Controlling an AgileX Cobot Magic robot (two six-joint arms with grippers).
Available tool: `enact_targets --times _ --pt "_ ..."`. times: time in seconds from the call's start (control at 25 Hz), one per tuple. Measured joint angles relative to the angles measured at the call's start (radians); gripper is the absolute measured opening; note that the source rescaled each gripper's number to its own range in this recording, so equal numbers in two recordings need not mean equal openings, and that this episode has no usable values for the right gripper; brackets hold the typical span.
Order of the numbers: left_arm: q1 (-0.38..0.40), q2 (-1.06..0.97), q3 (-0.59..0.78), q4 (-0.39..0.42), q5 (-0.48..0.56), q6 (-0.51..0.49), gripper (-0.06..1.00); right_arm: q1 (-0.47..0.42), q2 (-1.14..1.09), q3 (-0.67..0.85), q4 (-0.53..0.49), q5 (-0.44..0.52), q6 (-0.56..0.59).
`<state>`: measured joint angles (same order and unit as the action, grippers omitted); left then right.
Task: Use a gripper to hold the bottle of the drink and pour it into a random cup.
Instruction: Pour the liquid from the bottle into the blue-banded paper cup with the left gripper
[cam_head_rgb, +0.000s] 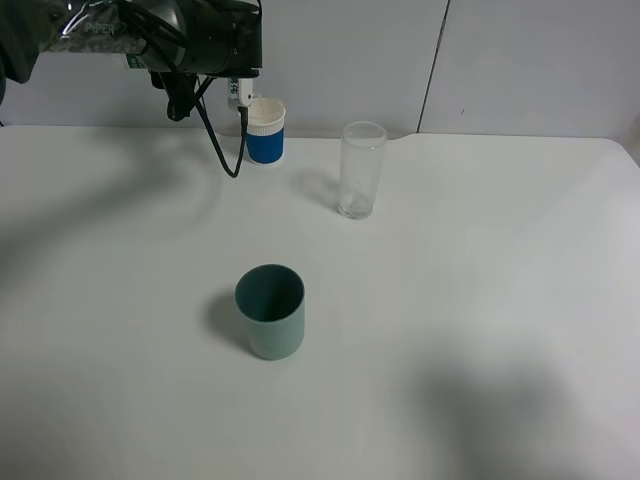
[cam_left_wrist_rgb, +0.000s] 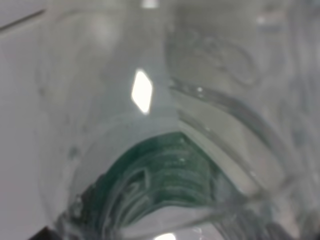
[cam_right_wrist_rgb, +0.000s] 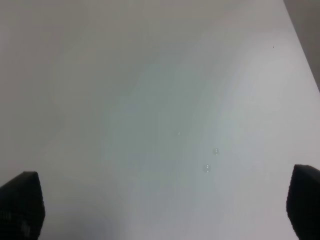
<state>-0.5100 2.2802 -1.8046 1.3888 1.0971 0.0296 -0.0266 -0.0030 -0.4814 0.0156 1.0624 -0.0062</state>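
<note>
The bottle of the drink (cam_left_wrist_rgb: 165, 175) fills the left wrist view: clear plastic with a dark green label, very close and blurred. My left gripper (cam_head_rgb: 232, 50) is shut on it, high at the back left, with the arm covering most of the bottle from above. It hangs up and to the left of a blue-and-white cup (cam_head_rgb: 266, 131). A tall clear glass (cam_head_rgb: 361, 169) stands to the right of that cup. Nearer the front stands a grey-green cup (cam_head_rgb: 270, 311). My right gripper (cam_right_wrist_rgb: 160, 205) is open over bare table, its black fingertips (cam_right_wrist_rgb: 20, 202) far apart, nothing between them.
The white table (cam_head_rgb: 480, 300) spreads wide around the three cups. A black cable (cam_head_rgb: 222, 150) loops down from the left arm beside the blue-and-white cup. A few small water drops (cam_right_wrist_rgb: 210, 160) lie on the table under the right gripper. A pale wall stands behind.
</note>
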Motion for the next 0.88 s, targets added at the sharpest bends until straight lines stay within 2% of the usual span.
enact_targets --times 0.88 --pt "0.0 0.0 0.0 0.066 -0.008 0.001 0.0 0.0 0.0 0.0 0.0 0.0 0.0"
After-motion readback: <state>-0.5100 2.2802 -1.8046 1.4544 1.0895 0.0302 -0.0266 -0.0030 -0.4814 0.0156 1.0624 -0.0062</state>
